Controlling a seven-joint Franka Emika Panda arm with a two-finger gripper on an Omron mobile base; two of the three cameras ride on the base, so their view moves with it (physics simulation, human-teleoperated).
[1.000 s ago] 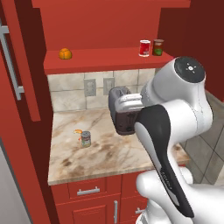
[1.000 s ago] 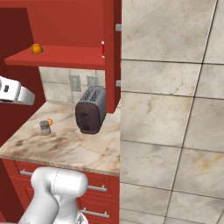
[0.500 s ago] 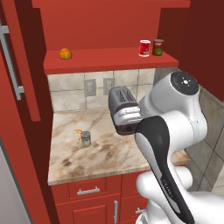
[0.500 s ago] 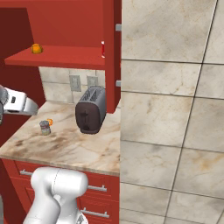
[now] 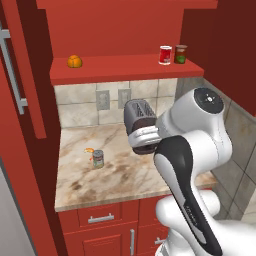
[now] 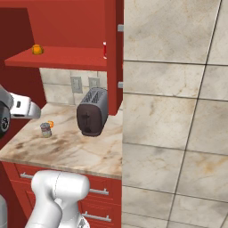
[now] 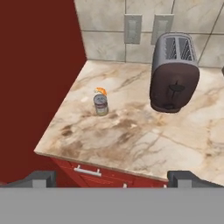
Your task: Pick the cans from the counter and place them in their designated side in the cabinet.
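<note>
Facing silver can, red can shelved

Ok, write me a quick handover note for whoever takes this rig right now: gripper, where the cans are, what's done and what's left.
Gripper: open, holding nothing, well above the front edge of the counter.
Silver-grey can: standing upright on the counter's left part, a small orange thing just behind it, toaster to its right.
Red can: already on the cabinet shelf, right end, beside a dark can.
Done: red can shelved, by the look of it.
Left: pick the silver-grey can and place it on its side of the cabinet.
</note>
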